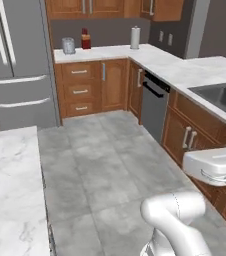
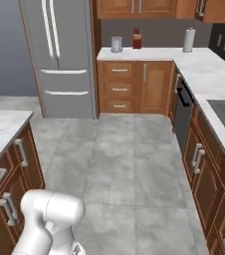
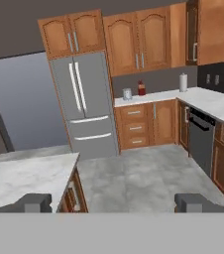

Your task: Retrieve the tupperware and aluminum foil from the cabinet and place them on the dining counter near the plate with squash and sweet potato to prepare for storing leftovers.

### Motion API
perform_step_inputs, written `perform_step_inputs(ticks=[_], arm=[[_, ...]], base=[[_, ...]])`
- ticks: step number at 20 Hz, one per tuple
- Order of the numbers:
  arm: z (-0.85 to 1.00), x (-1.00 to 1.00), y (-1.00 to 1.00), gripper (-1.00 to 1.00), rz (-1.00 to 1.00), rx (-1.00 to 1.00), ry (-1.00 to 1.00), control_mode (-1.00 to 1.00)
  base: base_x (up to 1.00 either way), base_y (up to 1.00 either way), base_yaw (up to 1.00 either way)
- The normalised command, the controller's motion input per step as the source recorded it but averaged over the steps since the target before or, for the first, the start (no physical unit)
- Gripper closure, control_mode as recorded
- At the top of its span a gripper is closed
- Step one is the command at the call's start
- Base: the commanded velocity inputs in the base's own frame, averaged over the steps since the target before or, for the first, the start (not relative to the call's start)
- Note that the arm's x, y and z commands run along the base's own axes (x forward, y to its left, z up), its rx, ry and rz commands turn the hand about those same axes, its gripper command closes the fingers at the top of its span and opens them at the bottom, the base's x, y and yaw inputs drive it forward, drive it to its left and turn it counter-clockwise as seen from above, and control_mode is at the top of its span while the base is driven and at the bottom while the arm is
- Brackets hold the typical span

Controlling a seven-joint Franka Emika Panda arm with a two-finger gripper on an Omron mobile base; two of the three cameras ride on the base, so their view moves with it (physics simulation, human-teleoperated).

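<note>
Reddish-brown wood: the wall cabinets run in a row above the fridge and the back counter. Doors with slim metal handles, those facing me closed. The rightmost unit seems to have its door turned edge-on, possibly ajar; I cannot tell for certain. The tub and the foil box are hidden, so I cannot say which unit holds them or how the box's long axis lies.

Key relation: the cabinets lie ahead of the gripper and above it, well apart, with open grey floor tile between. One arm only, so no choice of side.

Gripper: fingers spread wide, nothing between them.

Outward: a metal canister, a red bottle and a paper towel roll stand on the back counter below the cabinets. A dishwasher sits in the right run; a dark sink is set in that marble top. A second marble top lies close at left.

Judgement: approach step, nothing fetched yet; the base must close in before any reach.
</note>
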Motion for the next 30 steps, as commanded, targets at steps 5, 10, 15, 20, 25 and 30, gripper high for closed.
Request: perform_step_inputs(ticks=[5,10,15,20,25,30], arm=[[0.0,0.0,0.0,-1.0,0.0,0.0,0.0,1.0],[0.0,0.0,0.0,-1.0,0.0,0.0,0.0,1.0],[0.0,0.0,0.0,-1.0,0.0,0.0,0.0,1.0],[0.0,0.0,0.0,-1.0,0.0,0.0,0.0,1.0],[0.0,0.0,0.0,-1.0,0.0,0.0,0.0,1.0],[0.0,0.0,0.0,-1.0,0.0,0.0,0.0,1.0]], base=[[1.0,0.52,-0.07],[1.0,-0.56,0.0],[1.0,-0.97,0.01],[1.0,-0.39,0.26],[1.0,-0.03,0.51],[1.0,-0.08,0.59]])
